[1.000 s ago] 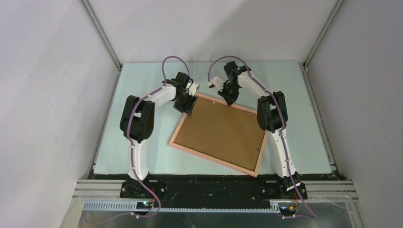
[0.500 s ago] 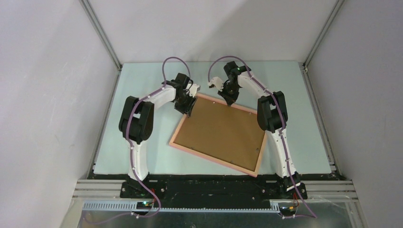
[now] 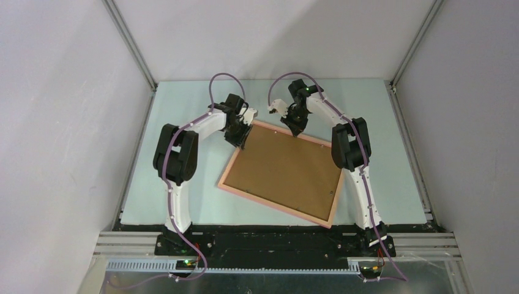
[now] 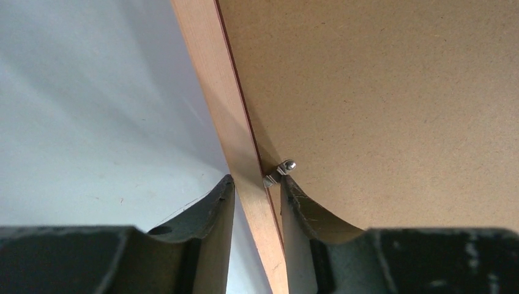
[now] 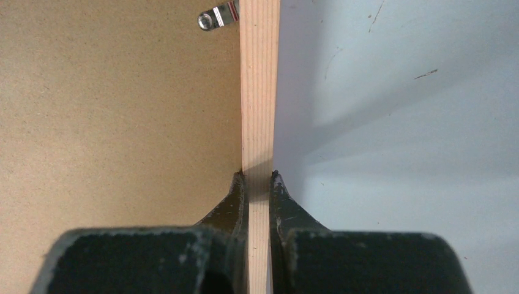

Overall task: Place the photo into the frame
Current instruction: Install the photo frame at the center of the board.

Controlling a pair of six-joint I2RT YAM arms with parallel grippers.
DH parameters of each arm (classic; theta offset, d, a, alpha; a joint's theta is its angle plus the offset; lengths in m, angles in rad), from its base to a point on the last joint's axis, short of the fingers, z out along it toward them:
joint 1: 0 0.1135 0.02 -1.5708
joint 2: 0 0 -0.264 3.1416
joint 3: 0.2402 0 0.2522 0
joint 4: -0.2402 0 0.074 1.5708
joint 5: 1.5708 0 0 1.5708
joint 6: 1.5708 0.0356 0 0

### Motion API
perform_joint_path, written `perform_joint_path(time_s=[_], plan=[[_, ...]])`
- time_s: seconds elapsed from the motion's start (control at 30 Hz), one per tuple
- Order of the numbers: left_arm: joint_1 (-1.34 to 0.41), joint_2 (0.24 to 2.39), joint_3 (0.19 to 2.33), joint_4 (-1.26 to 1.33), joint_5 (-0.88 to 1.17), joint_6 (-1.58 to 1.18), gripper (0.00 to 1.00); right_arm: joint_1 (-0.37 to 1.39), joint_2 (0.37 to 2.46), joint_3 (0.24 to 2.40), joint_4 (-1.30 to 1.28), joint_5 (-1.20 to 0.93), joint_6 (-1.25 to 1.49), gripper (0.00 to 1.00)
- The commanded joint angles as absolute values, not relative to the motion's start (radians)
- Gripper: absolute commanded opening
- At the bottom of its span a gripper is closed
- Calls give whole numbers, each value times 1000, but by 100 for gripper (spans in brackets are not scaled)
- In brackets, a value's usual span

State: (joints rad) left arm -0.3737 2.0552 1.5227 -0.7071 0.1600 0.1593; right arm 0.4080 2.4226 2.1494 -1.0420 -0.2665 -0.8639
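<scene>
Lying back-up and askew on the table (image 3: pixel 379 122), the salmon-pink frame (image 5: pixel 259 92) has the right gripper at its far rim and the left gripper at its left rim
We see its brown backing board (image 3: pixel 287 171) uppermost; the right gripper (image 5: pixel 259 177) pinches the rail tight, while the left gripper (image 4: pixel 257 184) straddles its rail, jaws parted, beside a metal clip (image 4: pixel 280 171)

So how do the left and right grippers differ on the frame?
The right gripper is clamped tight on the frame rail; the left gripper only straddles its rail, jaws looser. The left gripper's inner finger sits by a metal clip; the right gripper's clip lies farther up the rail. Both are near the frame's far corner.
</scene>
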Motion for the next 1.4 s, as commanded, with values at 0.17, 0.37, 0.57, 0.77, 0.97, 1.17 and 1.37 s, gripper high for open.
perform_joint_path(time_s=[0.17, 0.37, 0.57, 0.77, 0.97, 1.17, 1.37], plan=[[-373, 2078, 1582, -748, 154, 170, 31, 430, 2446, 2098, -948, -290, -842, 0], [-372, 2083, 1582, -749, 164, 160, 29, 430, 2441, 2089, -945, -293, -840, 0], [-372, 2050, 1554, -749, 157, 162, 48, 426, 2432, 2085, -939, -293, -829, 0], [-348, 1978, 1509, -762, 155, 168, 64, 415, 2413, 2085, -921, -295, -800, 7], [-289, 1911, 1492, -775, 239, 155, 69, 405, 2383, 2072, -901, -294, -756, 20], [-215, 1887, 1487, -778, 347, 123, 69, 390, 2322, 2047, -885, -299, -706, 32], [-209, 1909, 1484, -776, 384, 109, 68, 364, 2238, 2021, -890, -326, -632, 44]])
